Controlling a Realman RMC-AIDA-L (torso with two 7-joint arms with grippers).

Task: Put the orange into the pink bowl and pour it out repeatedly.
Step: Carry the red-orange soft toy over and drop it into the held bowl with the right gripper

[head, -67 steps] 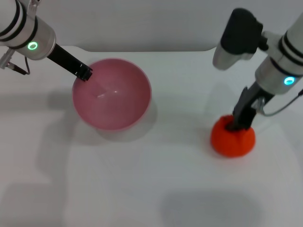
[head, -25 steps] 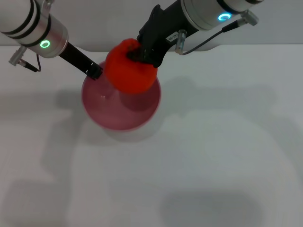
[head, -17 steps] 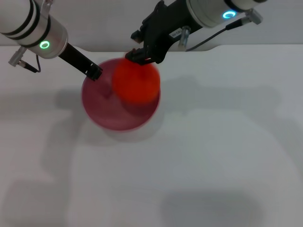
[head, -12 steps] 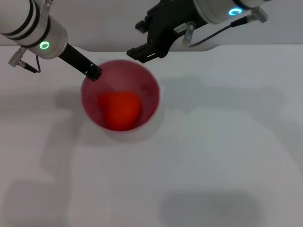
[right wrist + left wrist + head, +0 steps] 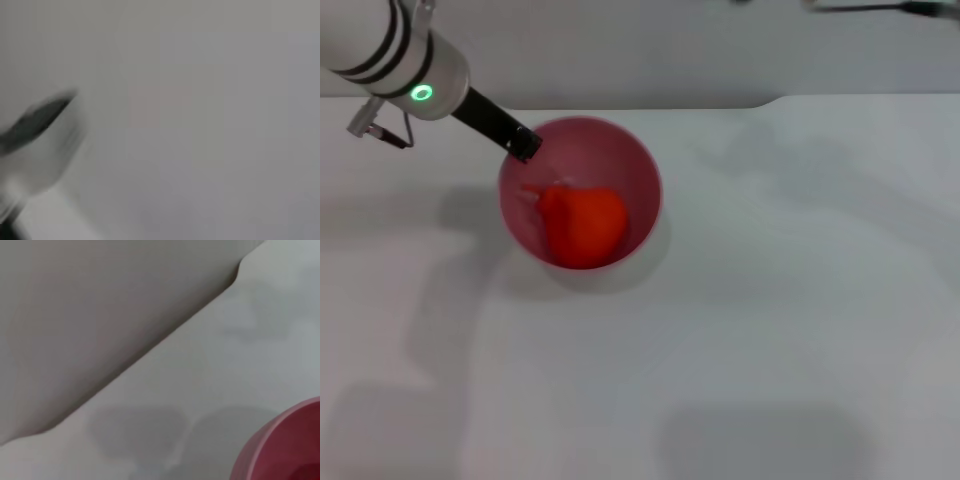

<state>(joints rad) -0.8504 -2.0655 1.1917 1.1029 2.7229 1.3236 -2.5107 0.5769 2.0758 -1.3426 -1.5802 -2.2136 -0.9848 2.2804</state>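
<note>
Gripping the bowl rim on its far left side, your left fingers are clamped there; the orange sits inside, nearer you. Tip away from that hold. Your right arm is out of view.

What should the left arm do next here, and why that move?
Probably tip the pink bowl to pour out the orange. The orange lies inside the bowl, and the left gripper is at the bowl's far-left rim, apparently gripping it. The right gripper is out of the head view, so nothing blocks the pour onto the table.
</note>
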